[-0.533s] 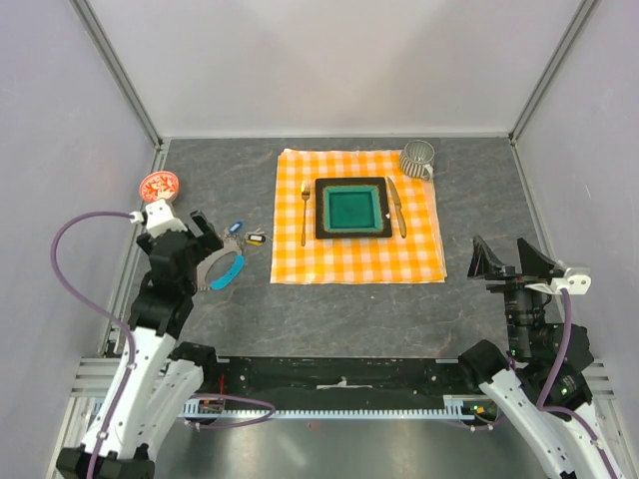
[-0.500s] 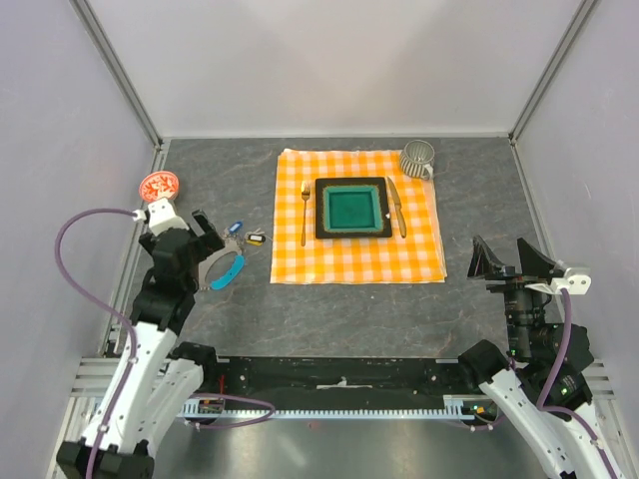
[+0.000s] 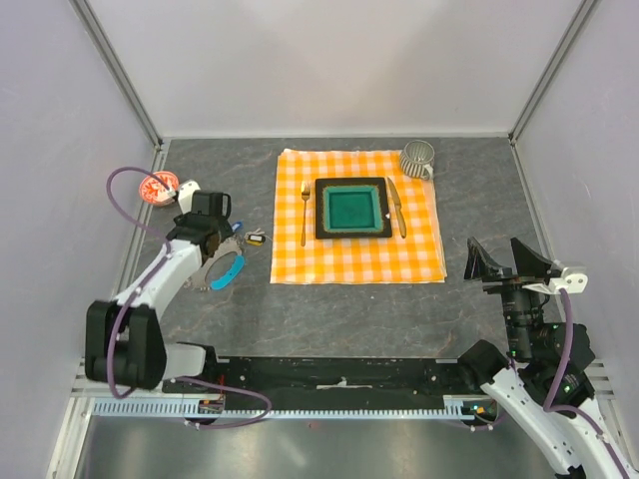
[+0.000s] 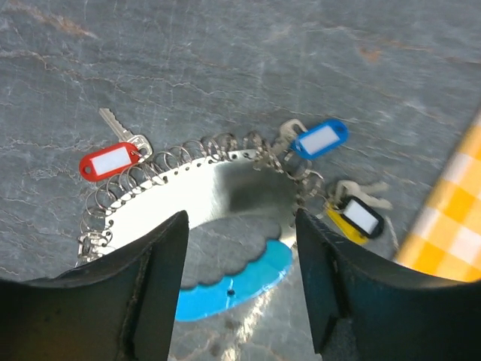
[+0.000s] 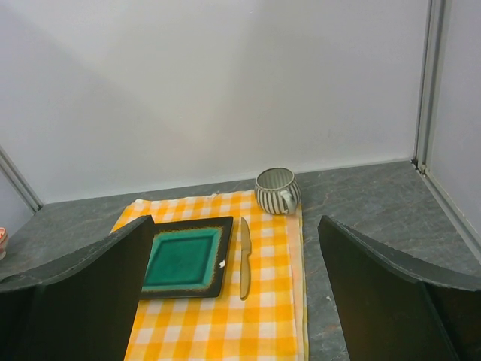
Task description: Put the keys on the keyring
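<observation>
My left claw [image 4: 240, 226] hangs spread wide over the keyring [image 4: 225, 177] lying flat on the grey table [image 4: 225, 45], the keys [image 4: 319, 140] just beside its rim, so a skewed pinch may skid the thin loop away and scatter them

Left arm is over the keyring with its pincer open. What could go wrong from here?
1. The keyring lies flat on the table under the open left pincer; closing could skid off the thin band or shove it sideways.
2. The blue-tagged key and yellow-tagged key crowd the ring's edge, so a grab may catch both.
3. The right pincer hangs open far off, so nothing steadies the ring.
</observation>
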{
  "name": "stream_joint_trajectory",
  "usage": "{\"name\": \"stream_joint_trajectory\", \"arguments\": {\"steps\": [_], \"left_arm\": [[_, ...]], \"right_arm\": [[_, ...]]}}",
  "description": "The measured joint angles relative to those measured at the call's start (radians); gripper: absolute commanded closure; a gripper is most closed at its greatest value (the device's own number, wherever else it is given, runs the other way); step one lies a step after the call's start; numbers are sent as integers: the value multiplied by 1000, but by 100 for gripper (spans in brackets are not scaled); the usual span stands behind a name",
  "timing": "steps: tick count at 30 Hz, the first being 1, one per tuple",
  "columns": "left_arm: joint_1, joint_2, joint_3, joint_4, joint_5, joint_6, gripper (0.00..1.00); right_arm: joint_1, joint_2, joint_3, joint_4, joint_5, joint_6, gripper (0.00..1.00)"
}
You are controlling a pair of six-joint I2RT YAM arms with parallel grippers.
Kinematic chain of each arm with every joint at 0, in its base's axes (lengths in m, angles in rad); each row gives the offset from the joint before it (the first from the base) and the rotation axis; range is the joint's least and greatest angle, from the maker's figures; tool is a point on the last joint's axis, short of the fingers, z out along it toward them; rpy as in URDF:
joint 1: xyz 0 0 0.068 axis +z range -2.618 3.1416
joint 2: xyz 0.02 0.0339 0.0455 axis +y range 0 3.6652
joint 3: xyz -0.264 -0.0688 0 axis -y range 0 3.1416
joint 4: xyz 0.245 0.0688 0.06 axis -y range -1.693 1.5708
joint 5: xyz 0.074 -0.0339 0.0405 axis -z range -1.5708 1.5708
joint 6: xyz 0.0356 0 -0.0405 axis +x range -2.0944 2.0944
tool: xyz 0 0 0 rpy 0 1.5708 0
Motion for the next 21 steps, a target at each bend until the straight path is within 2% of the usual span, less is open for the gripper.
{"name": "stream_joint_trajectory", "arguments": {"steps": [4, 8, 21], "left_arm": [[44, 153, 26, 16, -6, -48, 43], [67, 238, 26, 37, -9, -77, 52], [123, 380, 117, 97, 23, -80, 56]], "right_arm": [[34, 0, -1, 2, 23, -7, 2], [56, 0, -2, 2, 42, -13, 2], [70, 0, -4, 2, 60, -18, 2]]}}
